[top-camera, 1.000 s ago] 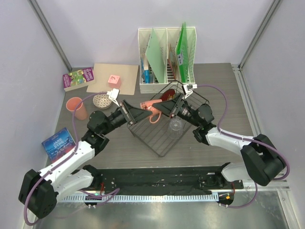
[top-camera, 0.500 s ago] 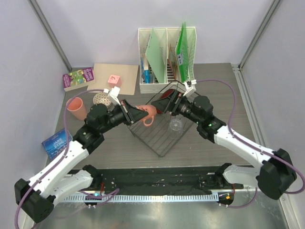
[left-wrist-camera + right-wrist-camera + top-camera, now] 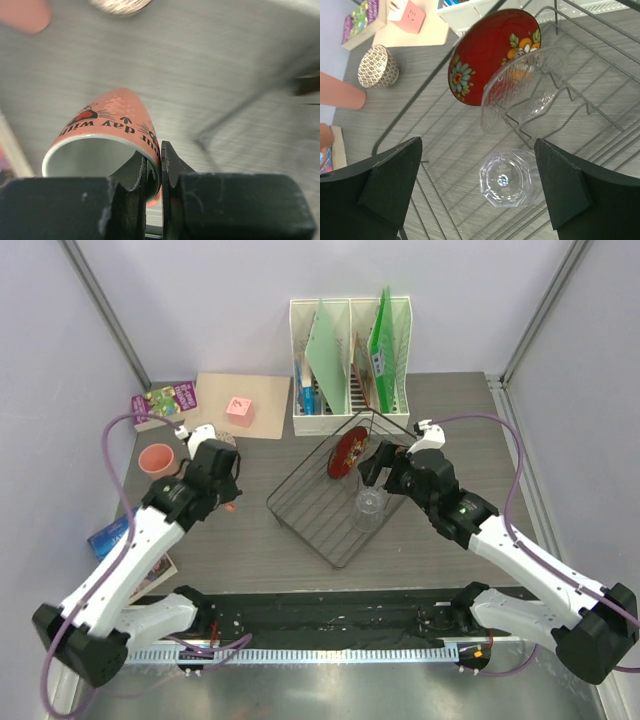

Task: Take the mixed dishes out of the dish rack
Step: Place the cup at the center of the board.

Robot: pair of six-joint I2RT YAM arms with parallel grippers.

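My left gripper (image 3: 226, 498) is shut on the rim of the smaller salmon-pink cup (image 3: 107, 130), one finger inside and one outside (image 3: 156, 175), holding it over the table left of the black wire dish rack (image 3: 330, 510). The larger pink cup (image 3: 157, 458) stands at the far left. The red flowered plate (image 3: 348, 453) leans on the prongs, with a clear glass dish (image 3: 525, 90) in front of it. The clear drinking glass (image 3: 506, 179) stands upside down in the rack. My right gripper (image 3: 480, 195) is wide open above the glass, holding nothing.
A white file holder (image 3: 350, 350) stands behind the rack. A patterned bowl (image 3: 377, 66), a pink cube (image 3: 239, 407) on a tan board and a book (image 3: 165, 402) are at the back left. Another book (image 3: 112, 536) lies at the left edge.
My left gripper took the smaller pink cup from my right gripper in the air and carried it leftward over the table. My right gripper drew back from the cup and now hangs open above the glass.
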